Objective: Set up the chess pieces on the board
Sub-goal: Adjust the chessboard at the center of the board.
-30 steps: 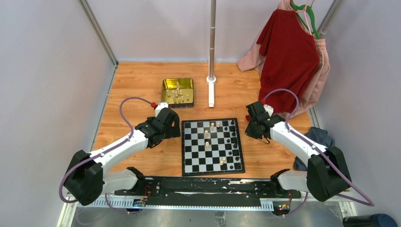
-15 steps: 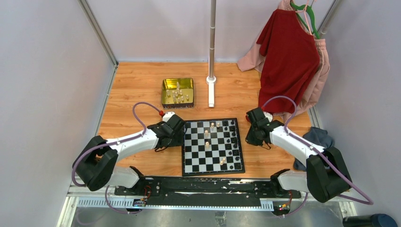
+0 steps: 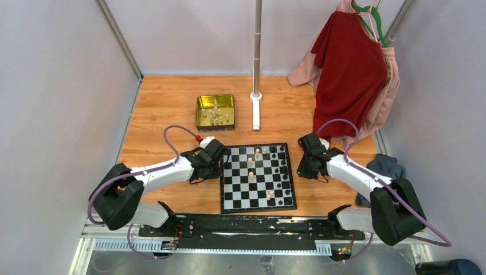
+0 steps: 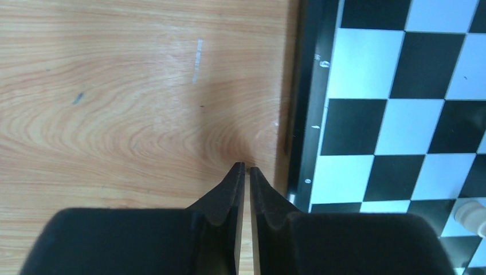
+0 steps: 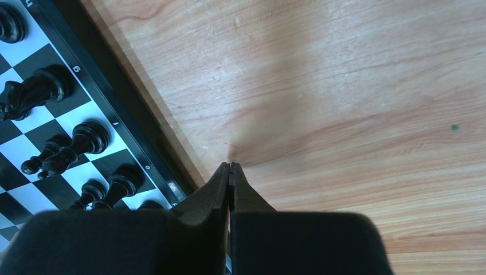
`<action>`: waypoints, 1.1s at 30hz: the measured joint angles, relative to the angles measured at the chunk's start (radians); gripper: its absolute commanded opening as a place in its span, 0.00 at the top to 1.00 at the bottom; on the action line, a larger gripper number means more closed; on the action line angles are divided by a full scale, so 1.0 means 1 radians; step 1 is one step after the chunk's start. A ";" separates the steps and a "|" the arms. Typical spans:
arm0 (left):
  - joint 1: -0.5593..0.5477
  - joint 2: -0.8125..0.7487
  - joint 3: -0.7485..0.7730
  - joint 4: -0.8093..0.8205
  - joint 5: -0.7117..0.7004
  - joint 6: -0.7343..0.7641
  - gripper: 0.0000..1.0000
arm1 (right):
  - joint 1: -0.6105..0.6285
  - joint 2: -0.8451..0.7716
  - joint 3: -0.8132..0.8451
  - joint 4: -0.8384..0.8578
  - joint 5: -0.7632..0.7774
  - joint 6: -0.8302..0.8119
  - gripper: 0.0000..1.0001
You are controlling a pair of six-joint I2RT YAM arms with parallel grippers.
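At the left edge of the chessboard [image 3: 240, 196], the left tool [image 4: 246, 168] is held pinched shut and empty over the bench [image 4: 114, 86]; at its right edge the right tool [image 5: 230, 165] is likewise shut on nothing. Along the board's right side black chessmen [image 5: 86, 137] are stood, a few cream chessmen [image 3: 250, 163] near its middle, and more are left in the gold tin [image 3: 199, 109] beyond its far left corner. Standing pieces could be toppled, it is judged, if either tool is swung low across the board. Since a second ago, the left tool is brought in from farther left and closed from wide.
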 measured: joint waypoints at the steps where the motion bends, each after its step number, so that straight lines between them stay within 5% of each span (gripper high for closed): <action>1: -0.006 0.005 0.003 0.002 0.008 -0.004 0.92 | 0.000 0.000 -0.001 0.004 -0.002 0.000 1.00; 6: -0.042 0.034 0.024 0.019 0.056 -0.024 0.99 | 0.000 0.005 -0.011 0.029 -0.026 0.000 1.00; 33: -0.056 0.206 0.205 -0.100 0.047 0.031 1.00 | 0.000 0.102 0.038 0.108 -0.050 -0.026 1.00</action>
